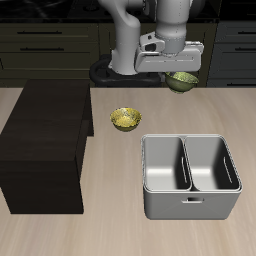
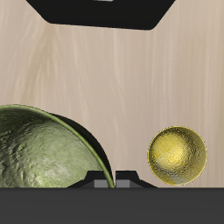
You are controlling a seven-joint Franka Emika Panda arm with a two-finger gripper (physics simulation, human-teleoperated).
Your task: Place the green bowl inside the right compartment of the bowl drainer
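Observation:
The green bowl (image 1: 183, 81) hangs tilted in the air near the back of the table, with my gripper (image 1: 182, 70) shut on its rim. In the wrist view the green bowl (image 2: 39, 153) fills a large area close to the fingers (image 2: 98, 179), and its speckled inside shows. The bowl drainer (image 1: 190, 205), a grey tub with a central wall and two empty wells, stands near the table's front edge, well in front of the held bowl and below it. The drainer's dark back side shows at the top of the wrist view.
A small yellow-gold bowl (image 1: 125, 119) (image 2: 177, 156) sits on the table between the gripper and the drainer, off to one side. A big dark-brown box (image 1: 45, 145) stands to the left of the yellow bowl in the exterior view. The robot's black base (image 1: 115, 72) (image 2: 101, 13) is at the back.

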